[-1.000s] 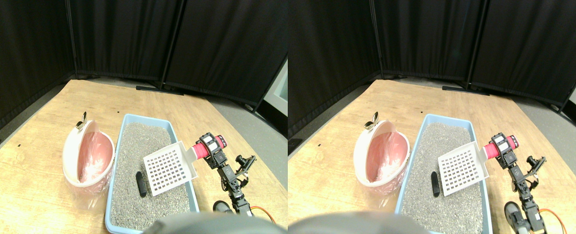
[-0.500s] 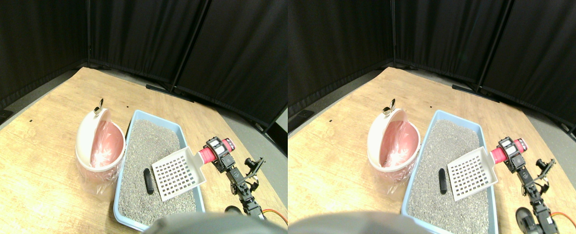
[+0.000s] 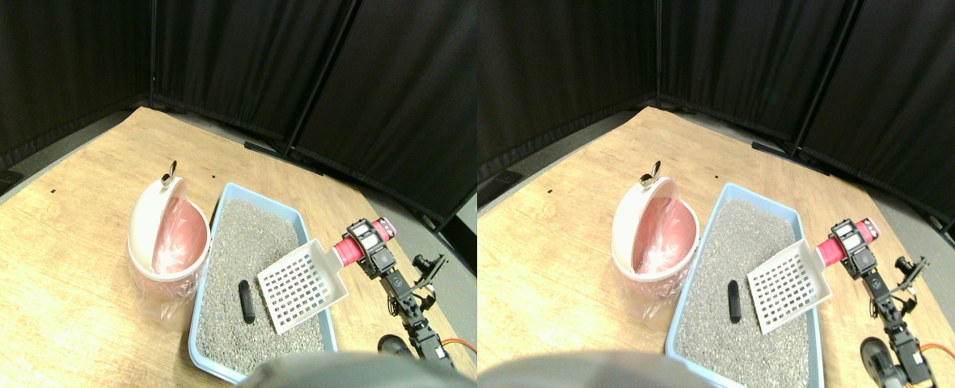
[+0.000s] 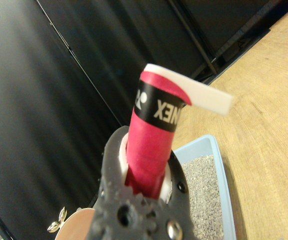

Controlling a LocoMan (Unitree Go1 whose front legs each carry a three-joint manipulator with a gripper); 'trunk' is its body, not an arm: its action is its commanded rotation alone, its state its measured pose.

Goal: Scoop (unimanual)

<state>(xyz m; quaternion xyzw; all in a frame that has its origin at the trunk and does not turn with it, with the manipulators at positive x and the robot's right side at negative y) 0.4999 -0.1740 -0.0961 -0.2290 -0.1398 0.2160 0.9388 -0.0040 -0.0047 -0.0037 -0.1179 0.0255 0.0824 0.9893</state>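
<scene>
- The right gripper (image 3: 370, 240), its jaws clamped on the red-wrapped handle (image 3: 346, 251), holds the white slotted scoop (image 3: 299, 284) over the litter.
- A dark lump (image 3: 245, 301) lies just beside the scoop's edge in the blue litter tray (image 3: 225, 207).
- The pink-lined bin (image 3: 166, 240) touches the tray's left side on the wooden bench (image 3: 57, 267).

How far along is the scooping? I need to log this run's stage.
Done: the right gripper holds the white slotted scoop by its red wrapped handle. In hand: the scoop hangs tilted over the litter in the blue tray, beside the dark lump. Left: getting the lump onto the scoop and into the pink-lined bin.
</scene>
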